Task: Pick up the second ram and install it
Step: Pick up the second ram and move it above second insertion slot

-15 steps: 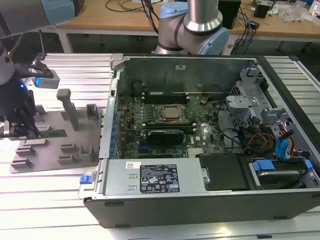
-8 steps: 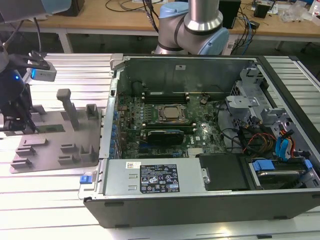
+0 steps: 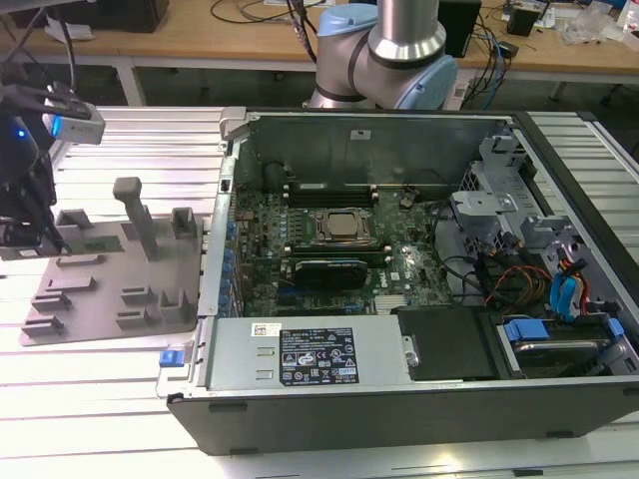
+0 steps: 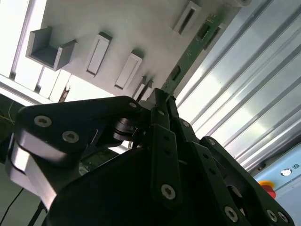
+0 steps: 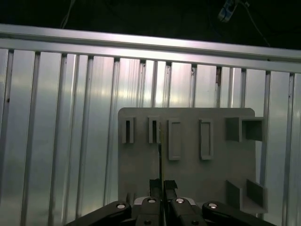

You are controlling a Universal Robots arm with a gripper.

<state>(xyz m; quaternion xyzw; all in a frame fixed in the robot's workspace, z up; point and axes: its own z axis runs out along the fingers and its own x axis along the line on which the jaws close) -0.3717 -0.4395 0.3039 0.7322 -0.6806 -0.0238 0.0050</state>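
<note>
gripper (image 5: 162, 183): at the exterior view's far left, fingers clamped on the second ram (image 4: 190, 52)
grey plate (image 3: 110, 299): under the gripper
ribbed metal table (image 3: 100, 399): pale, glaring
computer case (image 3: 399, 404): open, just right of the plate
wooden bench (image 3: 200, 30): behind, with cables

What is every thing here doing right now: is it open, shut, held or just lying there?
second ram: pinched between the gripper's fingers, over the grey plate, not in the computer.
gripper: shut on the second ram.
grey plate: lying flat on the metal table.
computer case: lying on its side, open, insides showing.
</note>
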